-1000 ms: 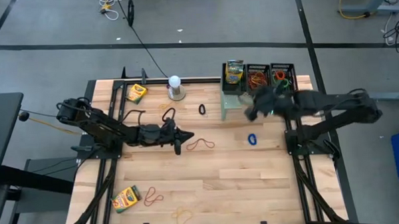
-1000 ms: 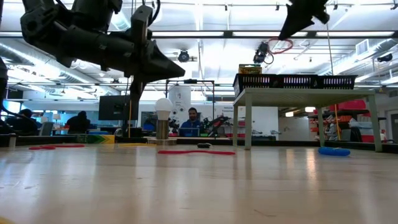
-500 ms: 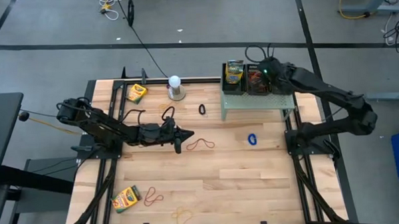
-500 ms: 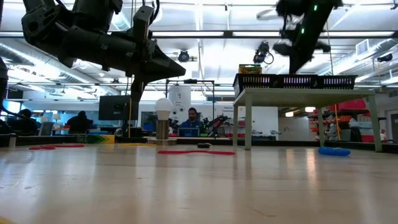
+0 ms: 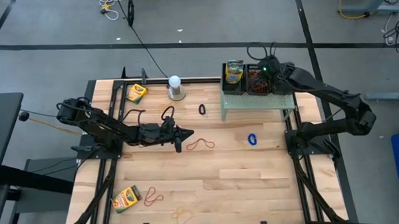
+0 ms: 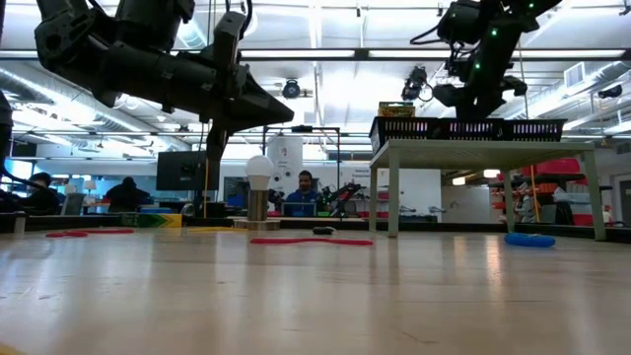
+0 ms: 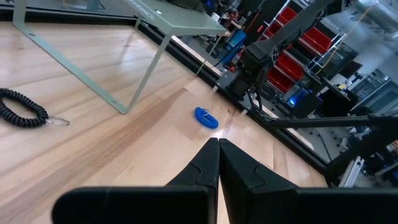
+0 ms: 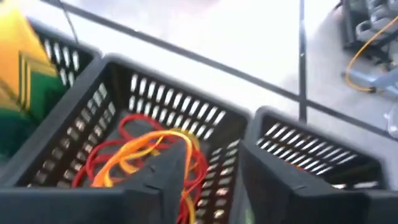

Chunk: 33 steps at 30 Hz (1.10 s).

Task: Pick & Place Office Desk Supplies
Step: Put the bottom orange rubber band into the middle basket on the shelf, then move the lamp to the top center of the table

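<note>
Judging by the layout, the sorting is partly done: red and orange bands (image 8: 146, 155) are gathered in the middle basket (image 5: 255, 79) at the far right, while a blue band (image 5: 252, 139), a red band (image 5: 200, 144) and crayon boxes (image 5: 125, 198) are left on the table. The right gripper (image 5: 263, 72), fingers parted and empty, is poised directly above those bands. The left gripper (image 5: 184, 134) is clenched on nothing, just left of the red band.

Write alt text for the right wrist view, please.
The right claw hangs open over a black mesh basket holding red and orange rubber bands. A yellow-and-green crayon box sits to one side, another basket to the other.
</note>
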Tool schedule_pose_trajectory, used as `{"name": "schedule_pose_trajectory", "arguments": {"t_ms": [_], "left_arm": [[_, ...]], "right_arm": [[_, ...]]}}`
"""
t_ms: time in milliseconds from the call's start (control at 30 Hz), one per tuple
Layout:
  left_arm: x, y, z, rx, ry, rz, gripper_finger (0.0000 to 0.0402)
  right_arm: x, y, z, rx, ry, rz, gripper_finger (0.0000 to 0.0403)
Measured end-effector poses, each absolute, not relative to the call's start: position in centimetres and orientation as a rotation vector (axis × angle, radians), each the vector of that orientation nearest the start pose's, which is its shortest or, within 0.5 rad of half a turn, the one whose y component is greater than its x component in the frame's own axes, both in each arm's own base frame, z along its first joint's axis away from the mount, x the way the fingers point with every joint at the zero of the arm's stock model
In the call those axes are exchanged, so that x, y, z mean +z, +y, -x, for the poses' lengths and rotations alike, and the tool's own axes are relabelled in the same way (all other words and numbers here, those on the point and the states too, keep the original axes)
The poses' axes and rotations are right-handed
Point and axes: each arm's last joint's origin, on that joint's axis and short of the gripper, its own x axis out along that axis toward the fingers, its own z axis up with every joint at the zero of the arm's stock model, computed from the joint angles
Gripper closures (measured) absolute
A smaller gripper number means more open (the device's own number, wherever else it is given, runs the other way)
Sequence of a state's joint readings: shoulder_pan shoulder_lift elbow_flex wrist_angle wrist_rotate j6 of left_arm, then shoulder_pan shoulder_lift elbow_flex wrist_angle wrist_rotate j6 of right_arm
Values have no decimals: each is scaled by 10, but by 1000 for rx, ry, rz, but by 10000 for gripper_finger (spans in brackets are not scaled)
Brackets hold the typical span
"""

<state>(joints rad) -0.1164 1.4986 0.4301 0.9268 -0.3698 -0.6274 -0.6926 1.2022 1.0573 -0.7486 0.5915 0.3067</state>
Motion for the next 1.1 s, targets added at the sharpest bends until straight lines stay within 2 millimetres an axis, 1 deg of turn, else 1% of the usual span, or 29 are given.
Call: {"name": "schedule_pose_trajectory", "arguments": {"t_ms": [133,233,367,467,533,667,700,733,833,900,1000,1100], "left_arm": [[168,-18,-265,323,33,603,391],[169,-15,-264,375,10,597,391],[168,-9,-264,416,-1,611,391],[166,-2,-264,455,11,628,391],[165,2,-264,488,6,644,393],[168,5,-261,513,28,637,397],[169,6,-259,528,55,628,397],[169,7,-258,549,89,615,397],[179,11,-254,648,162,568,398],[189,15,-252,720,195,537,398],[203,22,-251,811,214,499,398],[214,31,-254,865,179,471,396]], "right_arm": [[316,-163,-170,-1331,737,-253,205],[326,-163,-171,-1318,729,-223,191],[330,-161,-170,-1284,728,-241,197],[329,-155,-167,-1228,737,-322,226],[334,-144,-167,-1188,711,-332,261],[351,-108,-170,-1050,603,-254,359],[355,-99,-170,-1011,571,-241,380],[358,-90,-170,-971,543,-231,391],[359,-64,-171,-881,494,-196,384],[353,-48,-174,-831,492,-152,381],[337,-24,-182,-754,496,-90,392],[316,-2,-191,-656,445,-92,398]]}}
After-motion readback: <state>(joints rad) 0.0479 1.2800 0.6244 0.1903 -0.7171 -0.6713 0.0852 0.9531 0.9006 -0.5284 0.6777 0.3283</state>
